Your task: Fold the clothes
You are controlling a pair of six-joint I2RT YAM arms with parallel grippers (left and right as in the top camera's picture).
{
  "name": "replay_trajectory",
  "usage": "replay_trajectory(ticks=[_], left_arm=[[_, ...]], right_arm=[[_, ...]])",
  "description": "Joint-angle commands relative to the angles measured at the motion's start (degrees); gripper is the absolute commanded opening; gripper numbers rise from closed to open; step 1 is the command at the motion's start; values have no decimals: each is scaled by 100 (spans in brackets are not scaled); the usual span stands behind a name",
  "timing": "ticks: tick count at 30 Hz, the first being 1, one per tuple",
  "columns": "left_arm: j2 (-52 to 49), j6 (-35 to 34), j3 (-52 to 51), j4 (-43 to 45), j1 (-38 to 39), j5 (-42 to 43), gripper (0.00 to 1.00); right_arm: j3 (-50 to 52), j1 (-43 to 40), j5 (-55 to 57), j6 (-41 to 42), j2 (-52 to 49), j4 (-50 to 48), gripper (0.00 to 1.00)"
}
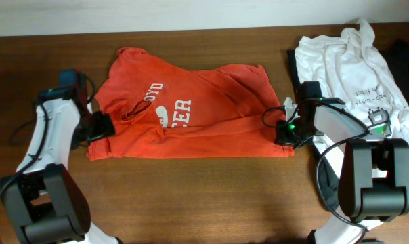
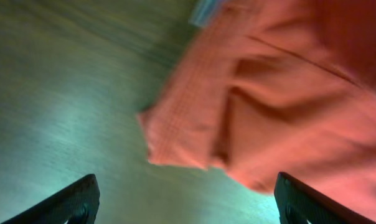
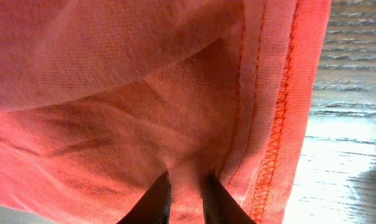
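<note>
The orange-red T-shirt (image 1: 191, 115) lies partly folded in the middle of the table, white lettering showing. My left gripper (image 1: 104, 127) is at its left edge; in the left wrist view the fingers (image 2: 188, 202) are wide open and empty, with the shirt's sleeve corner (image 2: 175, 143) just ahead. My right gripper (image 1: 284, 132) is at the shirt's right edge. In the right wrist view its fingers (image 3: 187, 199) are partly open around the orange fabric (image 3: 144, 93) near the stitched hem (image 3: 281, 124).
A crumpled white tee (image 1: 357, 64) with small print lies at the back right, behind my right arm. A dark item (image 1: 404, 54) shows at the far right edge. The wooden table (image 1: 191, 196) extends in front of the shirt.
</note>
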State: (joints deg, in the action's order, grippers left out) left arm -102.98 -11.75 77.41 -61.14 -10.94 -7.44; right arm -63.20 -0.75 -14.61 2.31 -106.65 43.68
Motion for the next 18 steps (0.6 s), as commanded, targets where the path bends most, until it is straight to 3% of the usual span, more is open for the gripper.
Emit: replay_trajectory(ticks=[1,10,11,12,15,18], left_arm=[[-33,-149,-669,625,-136,282,83],[-118,-151,-1784,1882,-85,365,80],[-118,-151,-1836,2009,-85,354,68],[-118,-151,-1873,2114,-85,354,46],[-118,-151,-1897,2164,-85,151,1],[-116,-151,-1897,2105,-103,-28,0]], right_arm=[[85,37,133,-37,31,101,22],[85,37,136,-37,31,168,22],[85,37,136,-33,31,181,22],[85,37,160,37,31,208,21],[85,37,227,160,31,306,19],[85,37,361,188,31,417,19]])
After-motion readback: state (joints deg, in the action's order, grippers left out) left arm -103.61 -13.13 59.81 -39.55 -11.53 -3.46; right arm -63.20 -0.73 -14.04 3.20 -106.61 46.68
